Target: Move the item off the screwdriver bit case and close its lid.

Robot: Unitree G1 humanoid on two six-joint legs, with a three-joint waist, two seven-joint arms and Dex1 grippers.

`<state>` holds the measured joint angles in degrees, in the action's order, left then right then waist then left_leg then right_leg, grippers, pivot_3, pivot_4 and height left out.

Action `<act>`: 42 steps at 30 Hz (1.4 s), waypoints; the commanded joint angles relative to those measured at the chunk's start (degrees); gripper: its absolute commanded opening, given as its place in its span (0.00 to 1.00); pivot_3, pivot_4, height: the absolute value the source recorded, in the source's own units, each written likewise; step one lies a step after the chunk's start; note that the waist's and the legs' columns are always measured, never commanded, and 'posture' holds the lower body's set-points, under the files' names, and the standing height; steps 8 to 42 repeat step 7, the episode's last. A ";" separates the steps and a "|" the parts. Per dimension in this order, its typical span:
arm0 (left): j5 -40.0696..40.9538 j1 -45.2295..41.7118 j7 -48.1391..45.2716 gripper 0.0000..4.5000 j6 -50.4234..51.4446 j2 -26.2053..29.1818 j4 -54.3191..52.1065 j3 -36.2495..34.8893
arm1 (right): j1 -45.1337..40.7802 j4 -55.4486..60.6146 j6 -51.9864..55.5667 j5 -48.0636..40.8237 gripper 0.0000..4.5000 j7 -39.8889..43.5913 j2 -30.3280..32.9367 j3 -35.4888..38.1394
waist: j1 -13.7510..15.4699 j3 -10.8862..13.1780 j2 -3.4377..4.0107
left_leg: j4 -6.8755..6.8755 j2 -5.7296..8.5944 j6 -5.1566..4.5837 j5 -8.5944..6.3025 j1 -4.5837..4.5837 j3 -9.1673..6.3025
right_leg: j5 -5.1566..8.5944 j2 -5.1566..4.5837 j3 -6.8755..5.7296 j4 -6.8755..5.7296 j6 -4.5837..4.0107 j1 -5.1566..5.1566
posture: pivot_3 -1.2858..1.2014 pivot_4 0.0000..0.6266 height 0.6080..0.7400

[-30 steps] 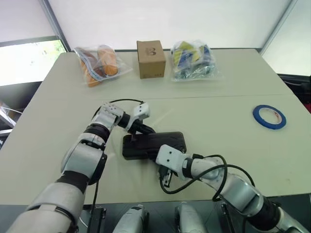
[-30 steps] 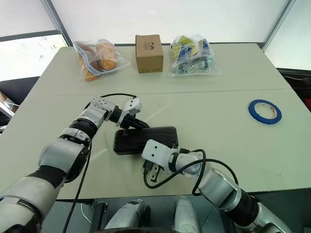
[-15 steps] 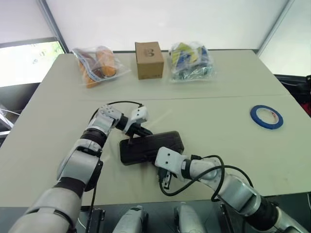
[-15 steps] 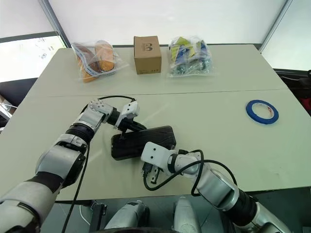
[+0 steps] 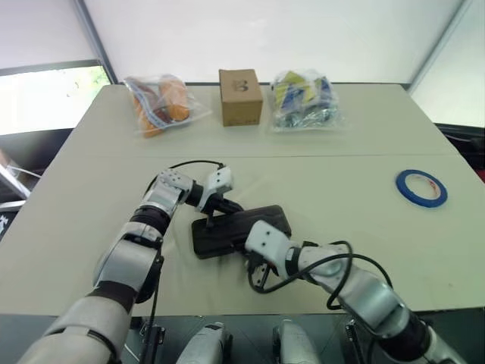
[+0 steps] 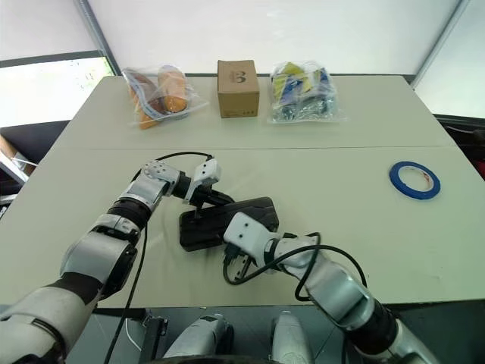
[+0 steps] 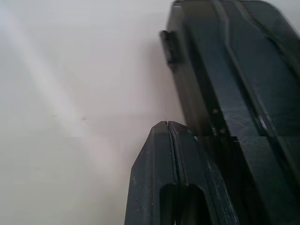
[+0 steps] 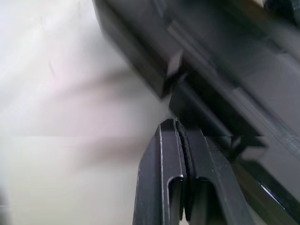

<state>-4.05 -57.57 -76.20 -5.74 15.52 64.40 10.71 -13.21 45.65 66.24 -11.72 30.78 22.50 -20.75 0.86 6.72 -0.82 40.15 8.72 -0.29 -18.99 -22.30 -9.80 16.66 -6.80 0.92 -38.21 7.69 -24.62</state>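
Screwdriver bit case (image 5: 239, 230), lid (image 6: 235, 216) down, lying near the worktop's (image 5: 341, 189) front edge between the left tool (image 5: 210, 218), fingers pressed together near the middle of its far edge, and the right tool (image 6: 233, 271), likewise closed at its front edge; blue tape roll (image 5: 420, 186) well apart, far right.

You see screwdriver bit case (image 5: 239, 230): dark plastic, smooth, lid (image 7: 243, 70) semi-glossy with soft reflections. Blue tape (image 5: 420, 186): slick, slightly shiny ring. Table (image 5: 341, 167): matt, pale, smooth. Cardboard box (image 5: 241, 96): dull brown paper. Two bags (image 5: 158, 102): clear, crinkled glossy plastic. Left gripper (image 7: 168, 127) fingers: matt black plastic, faintly scuffed.
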 commanded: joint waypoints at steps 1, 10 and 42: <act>2.26 -2.77 4.42 0.00 -1.00 1.57 3.24 -4.20 | 4.36 10.98 7.02 -9.67 0.01 3.97 -1.96 11.86 | -0.11 0.00 -0.01 | 0.00 0.00 -0.01 -0.01 0.00 -0.02 | 0.00 0.00 0.00 0.00 0.00 0.00 | 0.52 0.24 1.00; 6.28 -5.17 7.62 0.00 0.14 6.63 3.50 -10.83 | 4.56 13.26 12.94 -22.02 0.01 9.35 -0.92 33.49 | -0.74 0.11 -0.03 | -0.06 -0.06 -0.06 -0.04 -0.10 -0.01 | 0.00 -0.02 0.01 -0.04 0.00 -0.16 | 0.52 0.24 1.00; 6.28 -5.17 7.62 0.00 0.14 6.63 3.50 -10.83 | 4.56 13.26 12.94 -22.02 0.01 9.35 -0.92 33.49 | -0.74 0.11 -0.03 | -0.06 -0.06 -0.06 -0.04 -0.10 -0.01 | 0.00 -0.02 0.01 -0.04 0.00 -0.16 | 0.52 0.24 1.00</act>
